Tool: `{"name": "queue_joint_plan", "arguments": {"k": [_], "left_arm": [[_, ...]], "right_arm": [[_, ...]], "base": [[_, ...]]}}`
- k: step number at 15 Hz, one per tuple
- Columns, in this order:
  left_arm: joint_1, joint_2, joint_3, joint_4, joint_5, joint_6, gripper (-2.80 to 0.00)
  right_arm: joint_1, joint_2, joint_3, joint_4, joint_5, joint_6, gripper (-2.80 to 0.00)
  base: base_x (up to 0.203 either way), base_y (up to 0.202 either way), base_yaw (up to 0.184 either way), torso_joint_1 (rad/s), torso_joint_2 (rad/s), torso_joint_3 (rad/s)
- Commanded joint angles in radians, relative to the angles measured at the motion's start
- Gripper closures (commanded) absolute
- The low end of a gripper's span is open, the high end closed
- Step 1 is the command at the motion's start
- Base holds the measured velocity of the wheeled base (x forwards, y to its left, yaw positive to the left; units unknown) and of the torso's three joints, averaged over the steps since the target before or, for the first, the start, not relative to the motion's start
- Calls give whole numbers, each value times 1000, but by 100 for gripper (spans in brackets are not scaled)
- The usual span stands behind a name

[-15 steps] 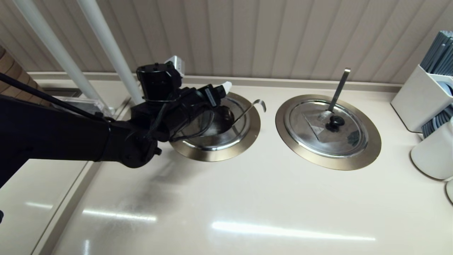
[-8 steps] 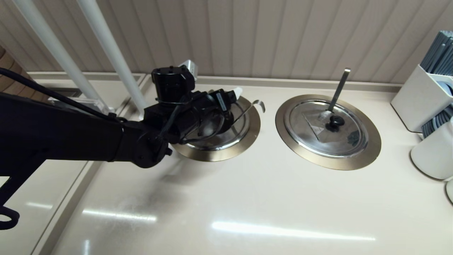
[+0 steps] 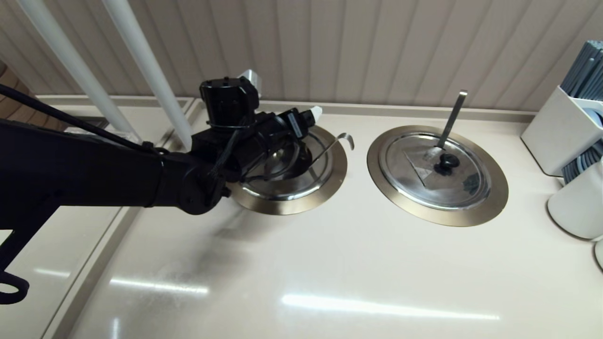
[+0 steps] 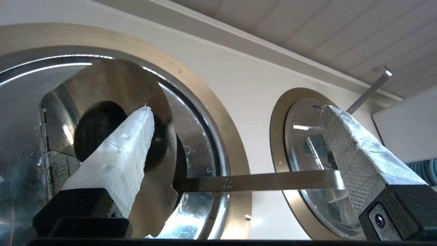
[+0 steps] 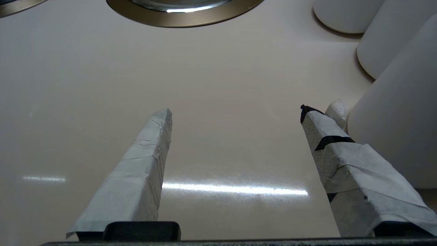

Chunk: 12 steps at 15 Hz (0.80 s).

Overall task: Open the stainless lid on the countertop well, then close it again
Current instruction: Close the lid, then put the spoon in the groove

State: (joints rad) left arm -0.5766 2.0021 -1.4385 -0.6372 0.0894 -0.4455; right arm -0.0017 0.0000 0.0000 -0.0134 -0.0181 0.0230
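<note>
Head view shows the left end effector (image 3: 301,123) over the countertop well (image 3: 330,186) at the left of the worktop (image 3: 330,263), where the stainless lid (image 3: 282,186) lies within the bronze ring. From the left wrist view its fingers (image 4: 126,143) stand wide apart and grip nothing; one taped finger lies across the black knob (image 4: 94,135), the other is well off toward the twin well. Whether the lid is fully seated or slightly raised I cannot tell, so which half of the task this is stays unclear; I judge a regrasp or release at the knob. A grasp would call for centring both fingers about the knob and closing on it. The hook-ended ladle handle (image 3: 332,145) crosses the rim between the fingers and could snag. The twin lid (image 3: 435,169) with its straight ladle handle (image 3: 451,117) sits apart to the right, white containers (image 3: 570,207) beyond. The right end effector (image 5: 235,112) hovers idle and open above bare worktop beside them
</note>
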Motion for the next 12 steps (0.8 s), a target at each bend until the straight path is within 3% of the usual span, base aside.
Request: {"name": "queue_joint_plan", "arguments": {"k": [1, 7, 10, 12], "left_arm": [[-6, -1, -13, -7, 0, -2, -280], [-11, 5, -9, -5, 0, -2, -280], [-10, -47, 89, 32, -4, 7, -280], [-6, -82, 205, 31, -6, 69, -280]], "right_arm": [[0, 2, 6, 0, 0, 0, -280], [0, 2, 6, 0, 0, 0, -280], [0, 2, 6, 0, 0, 0, -280], [0, 2, 7, 0, 0, 0, -280]], "base": [[0, 0, 0, 0, 0, 0], [0, 0, 0, 0, 0, 0], [0, 0, 0, 0, 0, 0], [0, 0, 0, 0, 0, 0]]}}
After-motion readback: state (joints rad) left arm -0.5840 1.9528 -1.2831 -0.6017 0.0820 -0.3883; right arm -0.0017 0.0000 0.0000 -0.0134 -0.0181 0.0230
